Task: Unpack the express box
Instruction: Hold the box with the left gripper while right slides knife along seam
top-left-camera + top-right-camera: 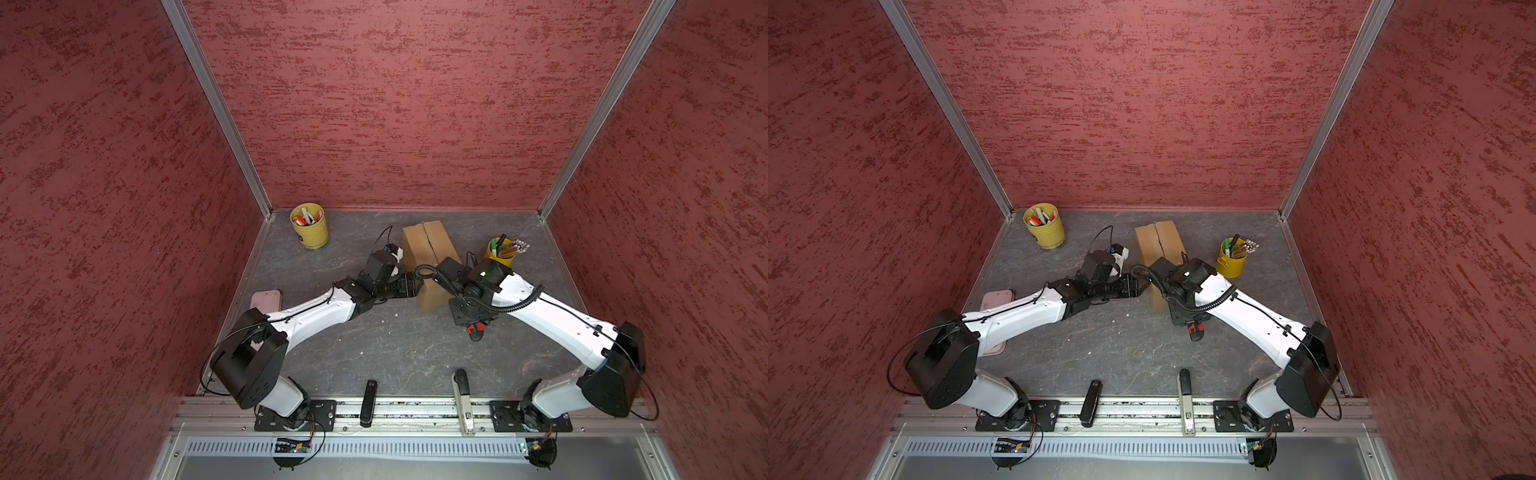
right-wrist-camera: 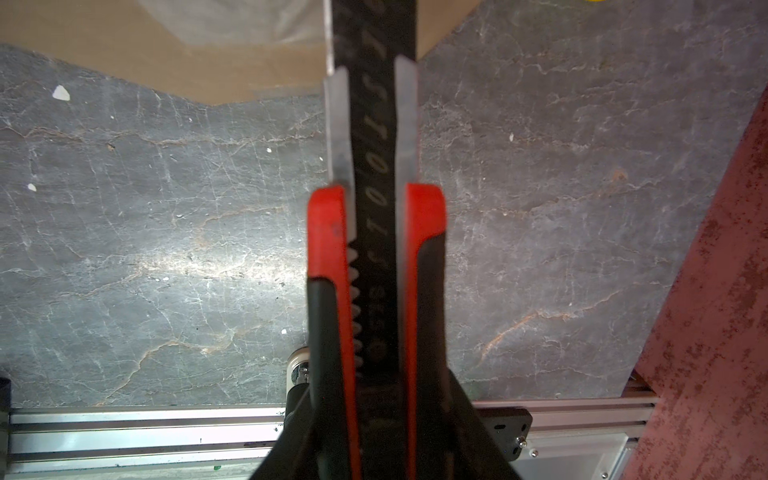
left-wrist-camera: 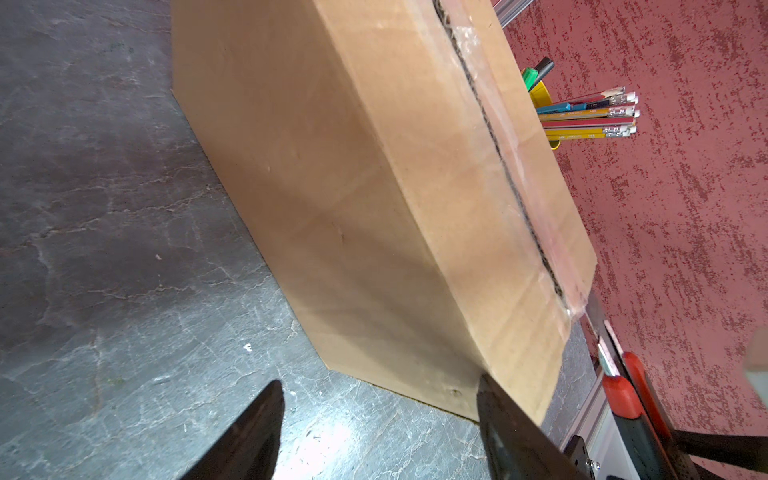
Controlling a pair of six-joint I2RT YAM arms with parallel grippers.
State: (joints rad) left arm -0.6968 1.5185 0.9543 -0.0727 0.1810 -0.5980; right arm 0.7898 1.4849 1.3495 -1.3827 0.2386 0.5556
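Note:
The express box (image 1: 428, 249) (image 1: 1160, 243), a brown carton, lies at the back middle of the table. Its top seam (image 3: 505, 174) shows as a dark slit under clear tape. My left gripper (image 3: 378, 384) (image 1: 417, 286) is open at the box's near left corner, with one fingertip (image 3: 488, 392) against the corner edge and nothing between the fingers. My right gripper (image 2: 380, 415) is shut on a red and black utility knife (image 2: 376, 257) (image 1: 476, 330). The knife's blade (image 3: 594, 316) reaches the near end of the box at the seam; its tip is out of the right wrist view.
A yellow cup of markers (image 1: 309, 228) stands at the back left. A yellow cup of pencils (image 1: 500, 253) stands just right of the box. A pink case (image 1: 266, 299) lies by the left arm. A black tool (image 1: 368, 401) and a grey tool (image 1: 463, 399) rest on the front rail.

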